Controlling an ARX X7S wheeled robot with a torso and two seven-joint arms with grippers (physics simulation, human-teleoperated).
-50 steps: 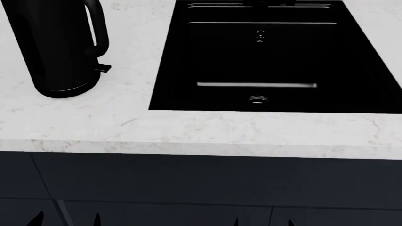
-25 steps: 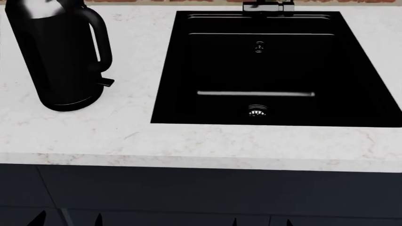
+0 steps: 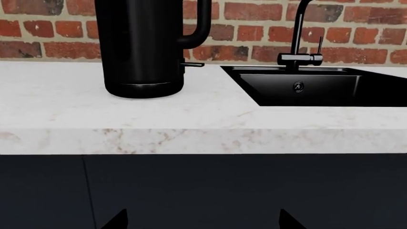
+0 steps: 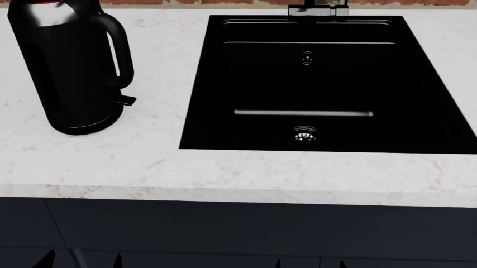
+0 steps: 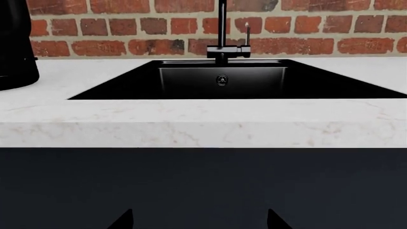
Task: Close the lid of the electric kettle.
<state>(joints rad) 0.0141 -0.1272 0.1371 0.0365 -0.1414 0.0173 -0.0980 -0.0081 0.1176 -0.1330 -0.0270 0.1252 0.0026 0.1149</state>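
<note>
We've got the electric kettle (image 4: 71,70) standing upright near the counter's (image 4: 223,173) front edge, left of the black sink (image 4: 313,84), handle facing the sink. Its top is cut off, so the lid isn't visible. Both our grippers, left (image 3: 198,220) and right (image 5: 194,219), sit below the counter's front edge, fingertips spread wide, holding nothing.

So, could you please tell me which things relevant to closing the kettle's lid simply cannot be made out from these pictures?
- The lid: not seen in any view. The head view cuts the electric kettle just at its red-ringed top; both wrist views crop it lower.
- Left pincer and right pincer: only dark fingertips show at the frame edge, below the countertop, though both are clearly open.
- The faucet: its top is cut off.
</note>
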